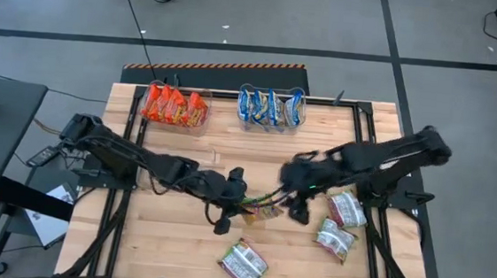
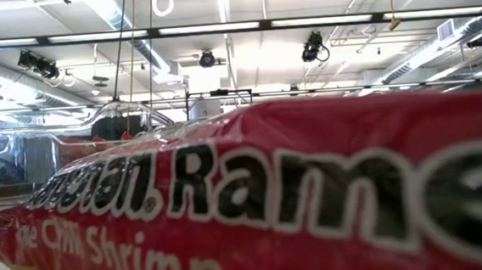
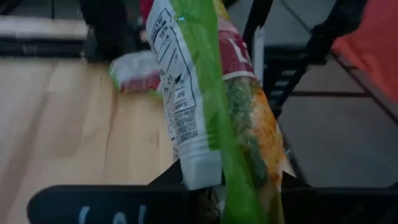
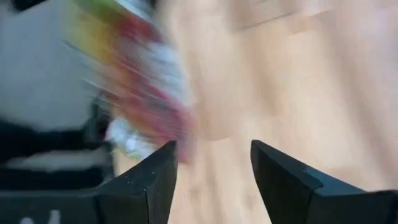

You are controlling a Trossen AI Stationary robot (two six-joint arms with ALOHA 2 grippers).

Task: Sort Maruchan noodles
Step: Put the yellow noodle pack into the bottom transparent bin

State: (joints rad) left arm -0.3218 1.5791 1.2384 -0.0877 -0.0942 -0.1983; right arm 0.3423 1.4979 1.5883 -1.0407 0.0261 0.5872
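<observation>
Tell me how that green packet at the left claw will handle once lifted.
The green packet looks crinkly but holds a firm block of noodles, so its free end will probably stay stiff. Likely light for its size. The glossy film may slip in the left claw, which pinches it near one end.

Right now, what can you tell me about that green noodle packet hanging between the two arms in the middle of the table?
The green-and-white noodle packet is a flat, crinkly plastic pouch with a bright green edge, a white nutrition panel and a red and orange printed face. It hangs on edge above the wooden table, near its middle. The left gripper's fingers pinch its lower end. The right gripper is just beside it with fingers apart, not touching it.
</observation>
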